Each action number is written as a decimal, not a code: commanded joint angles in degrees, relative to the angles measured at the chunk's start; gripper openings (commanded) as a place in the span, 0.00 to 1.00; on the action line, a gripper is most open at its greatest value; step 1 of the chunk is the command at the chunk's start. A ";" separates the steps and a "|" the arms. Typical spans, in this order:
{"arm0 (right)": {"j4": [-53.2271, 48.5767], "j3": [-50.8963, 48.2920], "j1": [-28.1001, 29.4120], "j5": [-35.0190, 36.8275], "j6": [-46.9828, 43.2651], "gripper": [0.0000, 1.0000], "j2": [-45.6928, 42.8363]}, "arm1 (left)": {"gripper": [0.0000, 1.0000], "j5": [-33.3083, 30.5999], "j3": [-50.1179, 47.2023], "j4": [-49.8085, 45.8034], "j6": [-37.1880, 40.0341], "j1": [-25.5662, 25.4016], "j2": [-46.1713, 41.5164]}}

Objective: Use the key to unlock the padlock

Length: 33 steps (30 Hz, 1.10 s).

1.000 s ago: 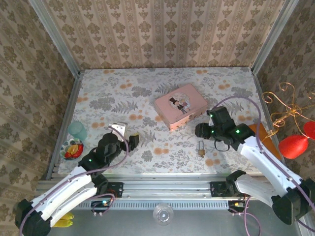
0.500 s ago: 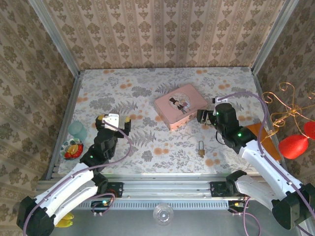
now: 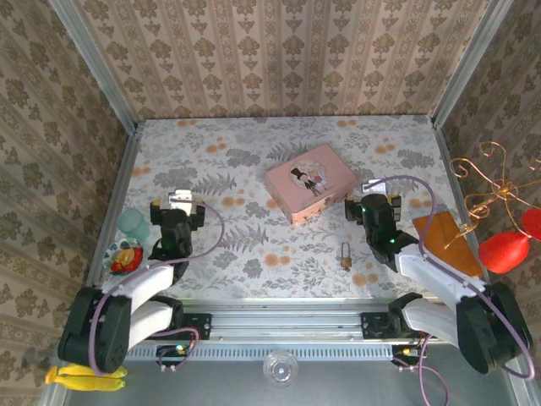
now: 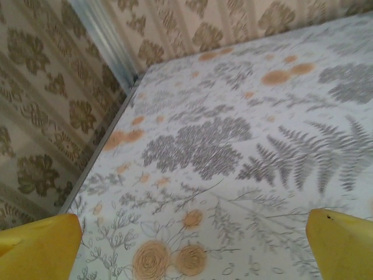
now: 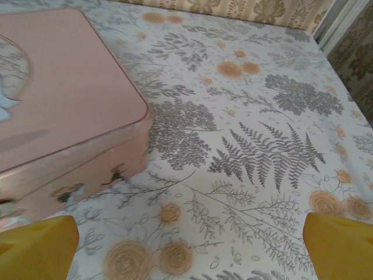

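Both end effectors, left (image 4: 192, 245) and right (image 5: 189, 245), gape empty; padlock (image 3: 346, 258) lies near-to-far, shackle (image 3: 345, 248) away.

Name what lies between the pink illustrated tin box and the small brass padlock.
Only bare floral tablecloth separates pink tin box and brass padlock, top view shows.

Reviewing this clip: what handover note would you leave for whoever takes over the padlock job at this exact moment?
Left pincer: open, empty, above bare table on the left side.
Right pincer: open, empty, just right of the pink box.
Padlock: lies on the table nearer the arms than the box, apart from both pincers. It is too small to tell whether it is locked or has a key in it.
Done: nothing grasped yet.
Left: locate the key, steady the padlock, insert, turn.
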 commanded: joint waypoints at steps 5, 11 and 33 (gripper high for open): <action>18.20 -3.69 -3.22 -0.07 -4.47 1.00 5.34 | 1.00 16.14 -1.68 24.10 1.00 7.69 13.31; 28.05 -6.16 -6.52 -3.99 -5.18 1.00 9.21 | 1.00 22.25 1.43 28.77 -1.01 12.06 25.03; 38.52 -3.08 -17.46 -19.51 -1.46 1.00 24.14 | 1.00 17.12 7.61 18.12 -5.29 14.45 25.17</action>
